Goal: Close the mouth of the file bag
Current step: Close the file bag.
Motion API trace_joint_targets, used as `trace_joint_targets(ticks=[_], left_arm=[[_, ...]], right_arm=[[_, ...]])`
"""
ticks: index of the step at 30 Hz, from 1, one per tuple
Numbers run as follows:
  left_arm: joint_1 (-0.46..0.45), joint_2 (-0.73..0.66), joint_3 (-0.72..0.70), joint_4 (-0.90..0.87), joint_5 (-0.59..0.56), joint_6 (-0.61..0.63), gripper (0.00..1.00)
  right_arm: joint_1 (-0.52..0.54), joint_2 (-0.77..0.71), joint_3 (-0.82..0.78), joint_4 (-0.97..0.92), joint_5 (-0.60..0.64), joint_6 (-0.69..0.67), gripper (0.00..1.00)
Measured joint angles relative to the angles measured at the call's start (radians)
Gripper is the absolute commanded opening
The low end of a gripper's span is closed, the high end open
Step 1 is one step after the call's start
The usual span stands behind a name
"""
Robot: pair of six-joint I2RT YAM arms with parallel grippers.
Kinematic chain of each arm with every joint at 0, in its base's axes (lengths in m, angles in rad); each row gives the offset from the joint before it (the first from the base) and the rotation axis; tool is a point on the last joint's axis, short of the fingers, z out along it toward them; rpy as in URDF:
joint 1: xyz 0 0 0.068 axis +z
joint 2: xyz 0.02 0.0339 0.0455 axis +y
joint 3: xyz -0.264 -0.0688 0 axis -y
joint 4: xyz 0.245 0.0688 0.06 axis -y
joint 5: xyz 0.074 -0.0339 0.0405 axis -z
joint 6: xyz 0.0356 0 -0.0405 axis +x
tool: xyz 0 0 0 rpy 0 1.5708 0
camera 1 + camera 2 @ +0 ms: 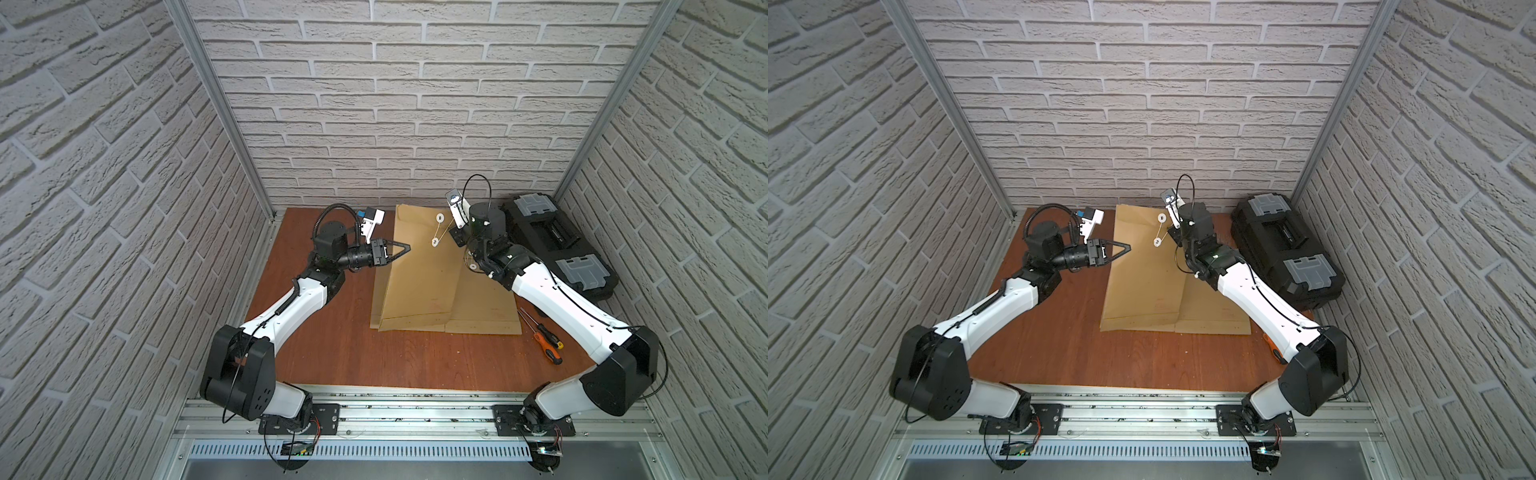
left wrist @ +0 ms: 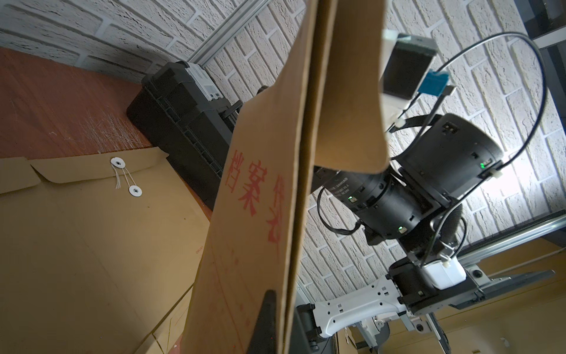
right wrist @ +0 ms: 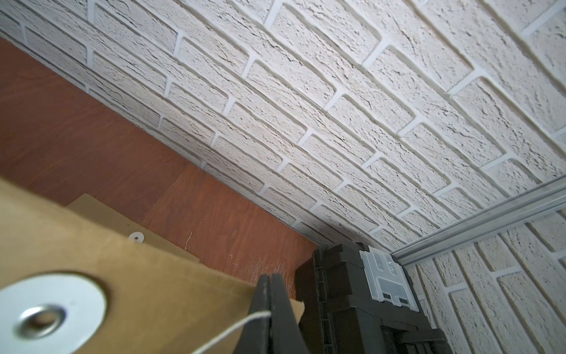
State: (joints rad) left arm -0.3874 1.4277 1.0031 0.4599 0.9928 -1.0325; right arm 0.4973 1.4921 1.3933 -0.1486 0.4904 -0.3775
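Reddish wood table [image 1: 332,340]: kraft file bags [image 1: 482,307] mid-rear; black toolbox [image 1: 552,241] rear right; two screwdrivers [image 1: 544,336] right.

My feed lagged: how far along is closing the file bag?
Done: the brown kraft-paper file bag has its flap folded over. In hand: left claw pinches the bag's raised edge; right claw pinches the white string coming off a round white disc fastener. Left, probably: finish winding, then release.

Two white-shelled arms [image 1: 305,293], black joints [image 1: 245,365], looping black cables [image 1: 332,209], tapered black jaws, white wrist cameras [image 1: 374,217]
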Motion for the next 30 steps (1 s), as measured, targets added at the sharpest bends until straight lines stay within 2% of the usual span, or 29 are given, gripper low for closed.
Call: trace_joint_targets(ticks=[14,30], left_arm=[[0.018,0.000,0.000,0.032,-0.013,-0.039,0.00],[0.007,0.000,0.000,0.019,-0.013,-0.035,0.00]], right_arm=[[-0.027,0.011,-0.093,0.025,-0.011,0.023,0.03],[-0.045,0.054,-0.036,0.054,-0.019,0.029,0.03]])
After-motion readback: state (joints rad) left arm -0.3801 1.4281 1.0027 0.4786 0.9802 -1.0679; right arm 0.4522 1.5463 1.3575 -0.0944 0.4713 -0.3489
